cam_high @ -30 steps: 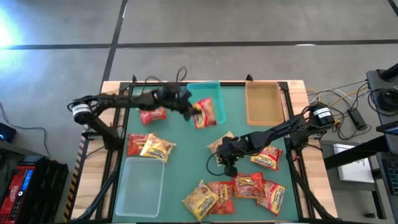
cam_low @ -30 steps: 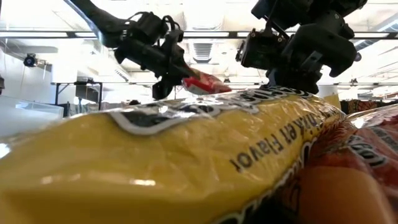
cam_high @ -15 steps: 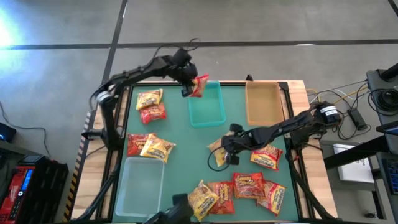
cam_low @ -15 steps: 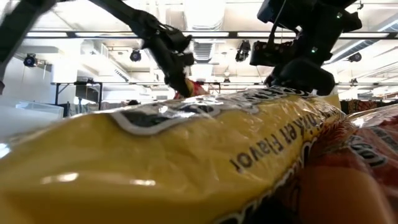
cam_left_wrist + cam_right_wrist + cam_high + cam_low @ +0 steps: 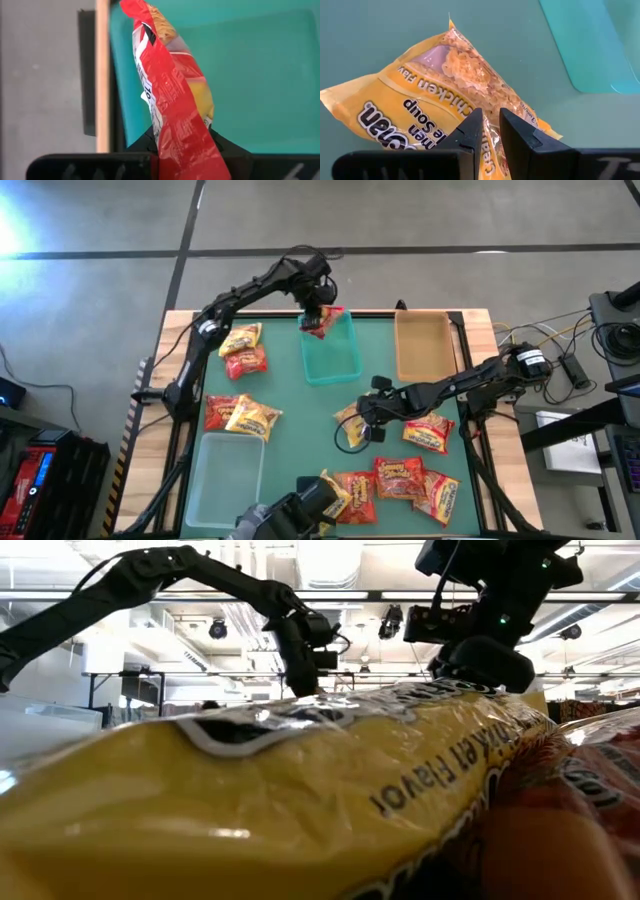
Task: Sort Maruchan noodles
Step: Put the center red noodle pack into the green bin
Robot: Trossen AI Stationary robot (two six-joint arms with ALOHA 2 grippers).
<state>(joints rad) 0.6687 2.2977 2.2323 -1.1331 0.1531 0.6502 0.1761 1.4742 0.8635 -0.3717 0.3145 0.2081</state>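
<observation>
My left gripper [image 5: 318, 308] is over the far end of the teal bin [image 5: 335, 360], shut on a red noodle packet [image 5: 323, 324] that hangs down into the bin's mouth. My right gripper [image 5: 366, 427] is low at the table's middle, shut and empty just over a yellow packet [image 5: 348, 420] lying flat on the green mat. Other packets lie flat: two at the far left [image 5: 243, 350], two at the left [image 5: 238, 416], one red at the right [image 5: 430, 432] and a heap near the near edge [image 5: 395, 485]. In the low view a yellow packet [image 5: 300, 800] fills the foreground. My left gripper pinches the red packet's upper end [image 5: 177, 137] between its two fingers [image 5: 226, 148], coming from above and pointing down. The packet is lifted clear and hangs below the fingers over the teal bin's floor. My right gripper hovers over the yellow packet with its two fingers [image 5: 470, 131] closed, slanting down from the table's right. The whole packet lies on the mat.
The tan bin [image 5: 423, 348] stands at the far right, next to the teal one. The clear bin [image 5: 226, 478] sits at the near left. A dark shape [image 5: 285, 522] reaches in over the near edge beside the heap. Bare mat lies between the bins and the heap.
My left gripper has carried the red packet from over the teal bin's left side toward the table's far edge and turned to point down, so the packet now hangs at the bin's far end. My right gripper has shifted toward the table's far edge. The dark shape has come in at the near edge.
</observation>
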